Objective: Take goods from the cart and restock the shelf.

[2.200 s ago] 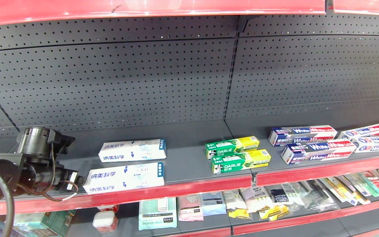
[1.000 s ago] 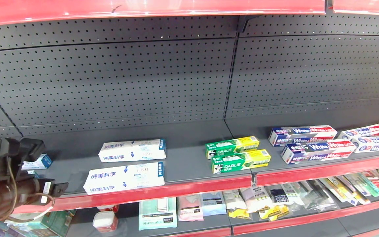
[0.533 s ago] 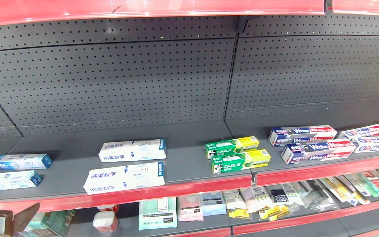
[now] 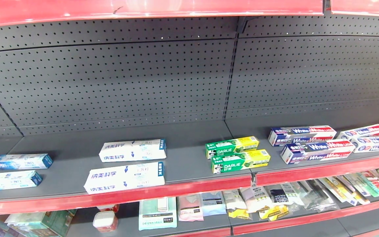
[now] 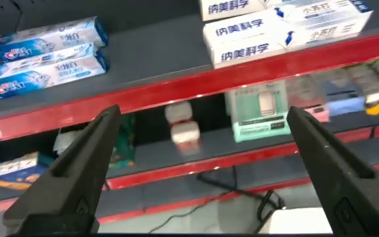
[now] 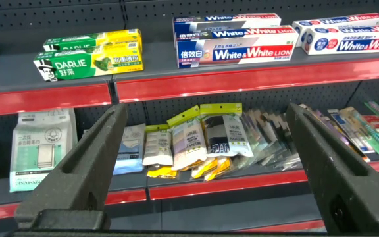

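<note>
The grey shelf [image 4: 189,138] with a red front lip carries toothpaste boxes in pairs. Two blue-and-white boxes [image 4: 20,161] [image 5: 45,39] lie at its far left. Two white boxes [image 4: 132,150] [image 5: 281,29] sit left of centre. Two green-and-yellow boxes [image 4: 232,147] [image 6: 91,59] are at the middle, and red-white-blue boxes [image 4: 303,135] [image 6: 239,39] are on the right. My left gripper [image 5: 202,113] hangs open and holds nothing, in front of and below the shelf lip near the blue-and-white boxes. My right gripper [image 6: 207,108] is open with nothing in it, facing the lower shelf under the green boxes.
The lower shelf [image 4: 275,219] holds hanging packets [image 6: 196,138], a pale green pack [image 4: 157,213] and a small white jar [image 4: 105,221]. A perforated back wall [image 4: 127,75] stands behind, with bare shelf depth behind the boxes. A red upper shelf edge [image 4: 143,8] overhangs. Cables [image 5: 242,191] lie on the floor.
My left arm has pulled back to the left, out of the head view. The two blue-and-white boxes it covered now lie in the open at the shelf's far left.
</note>
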You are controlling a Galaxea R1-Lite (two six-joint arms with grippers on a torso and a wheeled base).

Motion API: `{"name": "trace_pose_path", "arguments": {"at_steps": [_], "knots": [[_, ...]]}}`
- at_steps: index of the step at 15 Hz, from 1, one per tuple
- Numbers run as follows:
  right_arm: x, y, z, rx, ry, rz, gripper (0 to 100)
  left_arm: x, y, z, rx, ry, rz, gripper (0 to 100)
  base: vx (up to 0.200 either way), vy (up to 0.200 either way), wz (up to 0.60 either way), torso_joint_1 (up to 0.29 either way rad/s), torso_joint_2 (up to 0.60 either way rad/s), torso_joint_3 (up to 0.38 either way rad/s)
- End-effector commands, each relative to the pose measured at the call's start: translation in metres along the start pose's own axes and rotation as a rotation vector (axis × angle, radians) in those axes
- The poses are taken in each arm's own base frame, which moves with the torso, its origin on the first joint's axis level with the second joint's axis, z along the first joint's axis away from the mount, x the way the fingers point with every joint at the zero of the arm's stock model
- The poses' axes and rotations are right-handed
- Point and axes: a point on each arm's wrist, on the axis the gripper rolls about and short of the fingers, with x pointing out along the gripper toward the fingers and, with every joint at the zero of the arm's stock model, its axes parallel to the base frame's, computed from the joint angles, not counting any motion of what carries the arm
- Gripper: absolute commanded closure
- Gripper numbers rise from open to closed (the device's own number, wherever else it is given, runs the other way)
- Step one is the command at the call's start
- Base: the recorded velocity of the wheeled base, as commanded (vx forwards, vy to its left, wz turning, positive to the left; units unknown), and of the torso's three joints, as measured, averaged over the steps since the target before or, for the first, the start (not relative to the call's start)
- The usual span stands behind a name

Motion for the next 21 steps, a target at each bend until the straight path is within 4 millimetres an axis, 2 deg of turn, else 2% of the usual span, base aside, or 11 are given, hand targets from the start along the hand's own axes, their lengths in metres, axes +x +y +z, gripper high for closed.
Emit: {"name": "trace_pose_path", "arguments": {"at_steps": [1,5,8,10,15,21], "knots": [[0.0001,0.0000,0.0000,0.000,0.001,0.000,0,-0.0161,-0.0047,-0.0268,-0.048,-0.192,0.004,0,0.000,0.000,0.00,0.000,0.00,0.000],[0.0001,0.0000,0.0000,0.002,0.001,0.000,0,-0.0167,-0.0048,-0.0312,-0.038,-0.323,-0.026,0,0.000,0.000,0.00,0.000,0.00,0.000],[0.0001,0.0000,0.0000,0.000,0.001,0.000,0,-0.0165,-0.0021,-0.0320,-0.086,-0.307,0.090,0,0.000,0.000,0.00,0.000,0.00,0.000],[0.0001,0.0000,0.0000,0.000,0.001,0.000,0,-0.0153,-0.0024,-0.0360,-0.137,-0.267,0.091,0,0.000,0.000,0.00,0.000,0.00,0.000],[0.0001,0.0000,0.0000,-0.002,0.001,0.001,0,-0.0153,-0.0024,-0.0360,-0.135,-0.267,0.089,0,0.000,0.000,0.00,0.000,0.00,0.000],[0.0001,0.0000,0.0000,-0.003,0.001,0.001,0,-0.0153,-0.0024,-0.0360,-0.135,-0.267,0.089,0,0.000,0.000,0.60,0.005,0.00,0.005]]}}
